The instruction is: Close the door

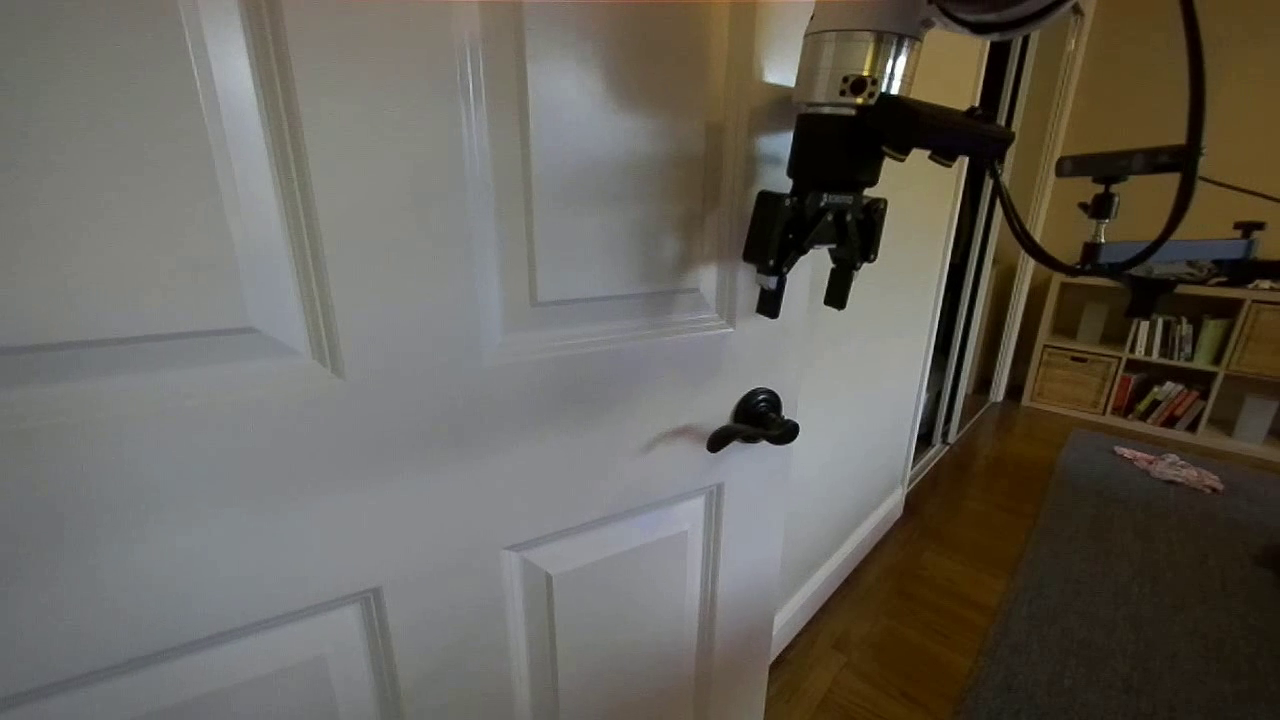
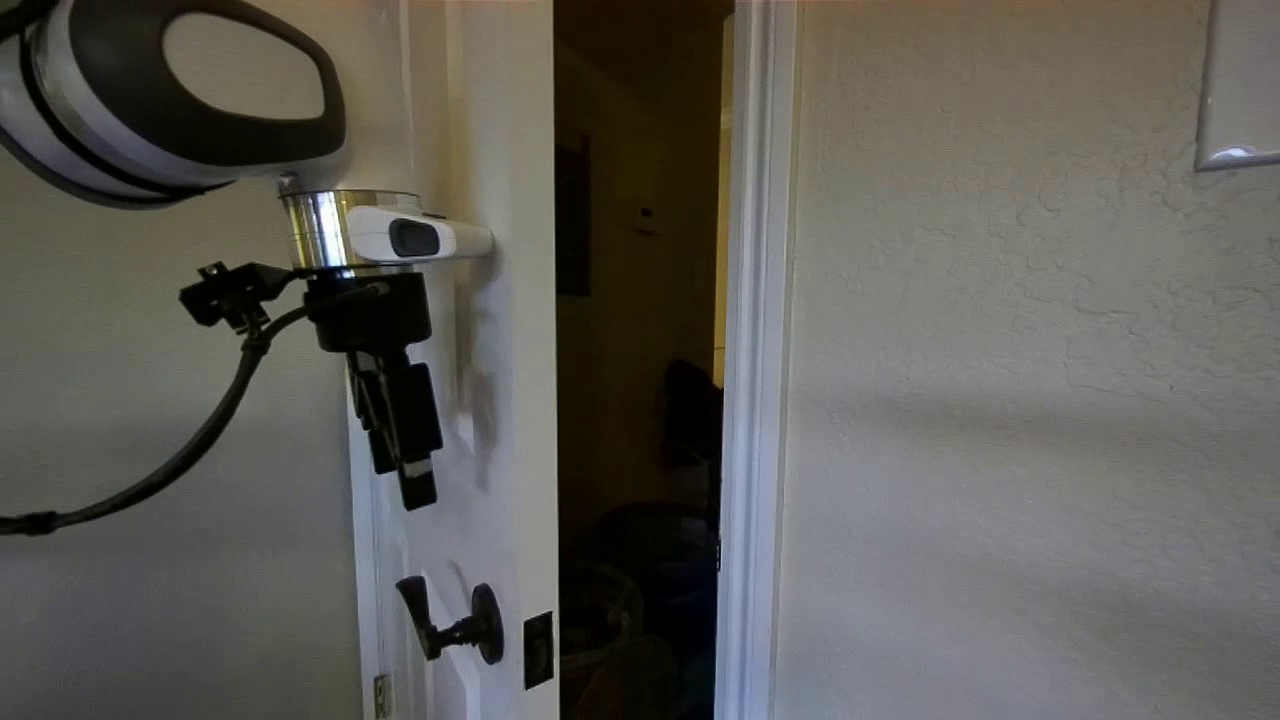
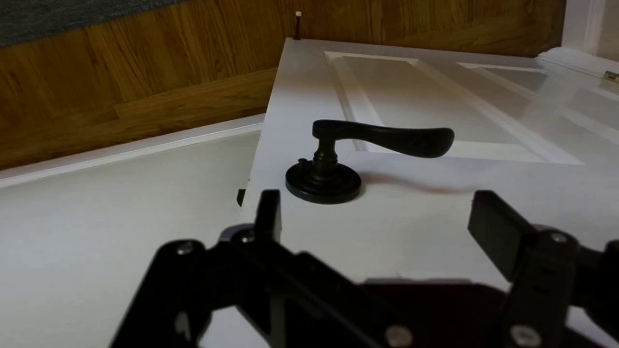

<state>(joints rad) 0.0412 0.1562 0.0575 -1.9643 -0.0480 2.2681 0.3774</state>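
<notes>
The large white panelled door [image 1: 420, 440] fills much of an exterior view. It stands open, with a dark gap between its latch edge [image 2: 535, 350] and the door frame [image 2: 755, 400]. Its black lever handle [image 1: 755, 428] is near the free edge and also shows in an exterior view [image 2: 455, 628] and the wrist view [image 3: 382, 137]. My gripper [image 1: 804, 296] points down, open and empty, above the handle and apart from it. In an exterior view the gripper [image 2: 405, 485] is close beside the door's face. In the wrist view the fingertips [image 3: 375, 212] are wide apart with door surface behind them.
A white wall [image 1: 860, 370] with a baseboard runs beyond the door's edge. A textured wall [image 2: 1000, 400] is past the frame. A grey rug [image 1: 1110, 570] with a pink cloth [image 1: 1170, 468] lies on the wood floor. A bookshelf [image 1: 1160, 370] and a mounted camera [image 1: 1120, 163] stand behind.
</notes>
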